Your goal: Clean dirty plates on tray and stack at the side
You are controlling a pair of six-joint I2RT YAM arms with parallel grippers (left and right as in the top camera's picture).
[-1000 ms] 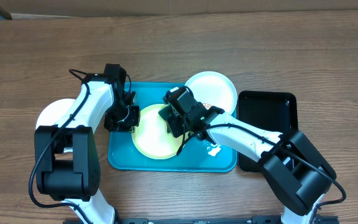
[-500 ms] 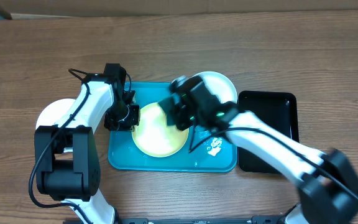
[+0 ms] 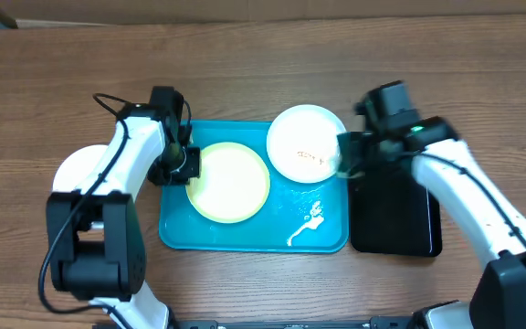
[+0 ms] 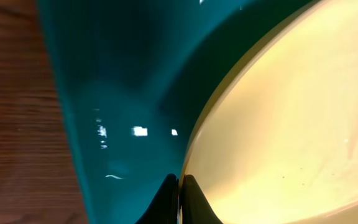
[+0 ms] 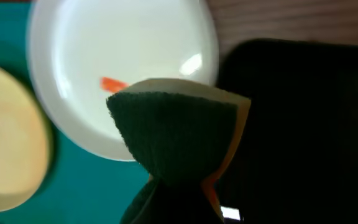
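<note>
Tightly: left tool (image 4: 179, 184) pinches yellow plate (image 4: 278, 124) rim.

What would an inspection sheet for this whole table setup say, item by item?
Surface: wooden table, brown grain.
Job's things: turquoise tray holds the yellow-green plate. The smeared white plate, with orange marks, overhangs the tray's far rim. A second white plate lies on the table at the left, partly under the arm. White glare is on the tray floor.
Clutter: black tray right of the turquoise one.
Grippers: left gripper shut on the yellow-green plate's rim. Right gripper shut on a green-and-yellow sponge.
Cables: black cable loops off the left arm.
Surroundings: pale strip beyond the table's far edge; nothing else seen.
</note>
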